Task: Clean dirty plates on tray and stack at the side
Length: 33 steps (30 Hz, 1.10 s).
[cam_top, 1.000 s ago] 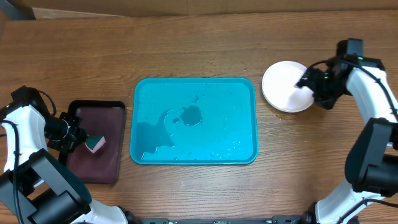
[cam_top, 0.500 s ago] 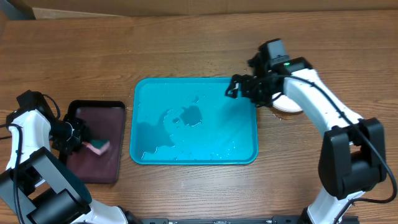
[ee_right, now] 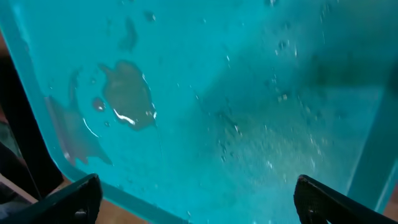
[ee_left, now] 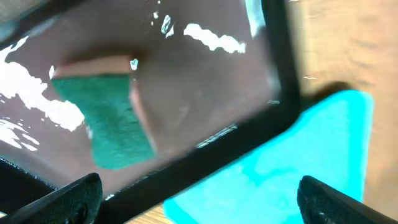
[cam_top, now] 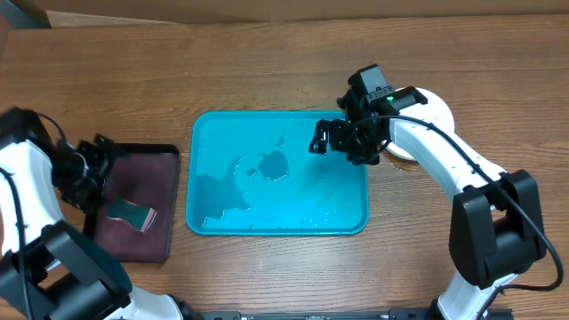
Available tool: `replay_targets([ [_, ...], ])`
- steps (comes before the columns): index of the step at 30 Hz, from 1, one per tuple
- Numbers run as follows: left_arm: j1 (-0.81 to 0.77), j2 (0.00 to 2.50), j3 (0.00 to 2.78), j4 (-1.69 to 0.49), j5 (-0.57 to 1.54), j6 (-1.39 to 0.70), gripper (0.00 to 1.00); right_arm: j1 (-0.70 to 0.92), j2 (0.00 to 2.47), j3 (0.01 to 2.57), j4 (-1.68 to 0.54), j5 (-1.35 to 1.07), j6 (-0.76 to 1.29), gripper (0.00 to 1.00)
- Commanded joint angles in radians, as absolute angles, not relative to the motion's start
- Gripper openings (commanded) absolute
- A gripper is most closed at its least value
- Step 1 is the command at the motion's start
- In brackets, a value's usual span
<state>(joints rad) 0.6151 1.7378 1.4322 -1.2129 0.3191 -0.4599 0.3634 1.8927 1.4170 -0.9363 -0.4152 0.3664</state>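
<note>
Wooden counter (cam_top: pixel 267 71) carries a wet tray (cam_top: pixel 213 133), bare of plates. One white plate (cam_top: pixel 437 105) sits upper right, beside it. Right claw (cam_top: pixel 331 147) gapes empty over the tray; left claw (cam_top: pixel 96 176) gapes above a sponge (cam_top: pixel 129 215). The plate is probably light, stiff and slick, so pinch its rim.

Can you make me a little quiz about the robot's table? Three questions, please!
1. What colour is the plate beside the turquoise tray?
2. Where is the green sponge? A: on that plate. B: in the dark tray. C: on the turquoise tray.
3. True or false: a plate lies on the turquoise tray.
Key: 1 white; 2 B; 3 false.
</note>
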Motion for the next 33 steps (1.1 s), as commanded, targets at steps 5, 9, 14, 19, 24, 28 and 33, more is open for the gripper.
replay_targets([
  [5, 0.611, 1.505, 1.493, -1.281, 0.442, -0.327, 1.0, 0.368, 1.686, 1.415, -1.018, -0.42, 0.375, 1.0],
  [9, 0.587, 1.409, 1.469, -1.348, 0.442, -0.276, 1.0, 0.386, 1.54, 1.415, -1.099, -0.323, 0.415, 1.0],
  [14, 0.519, 1.306, 1.376, -1.346, 0.442, -0.269, 1.0, 0.46, 1.358, 1.415, -1.216, -0.13, 0.499, 1.0],
  [19, 0.436, 1.256, 1.245, -1.317, 0.435, -0.276, 1.0, 0.573, 1.235, 1.415, -1.308, -0.071, 0.499, 1.0],
  [24, 0.411, 1.268, 1.144, -1.245, 0.435, -0.277, 1.0, 0.656, 1.202, 1.415, -1.361, -0.071, 0.502, 1.0],
  [28, 0.411, 1.303, 1.122, -1.232, 0.435, -0.277, 1.0, 0.662, 1.206, 1.415, -1.375, -0.072, 0.502, 1.0],
  [33, 0.411, 1.342, 1.122, -1.23, 0.435, -0.277, 1.0, 0.662, 1.206, 1.415, -1.375, -0.071, 0.502, 1.0],
])
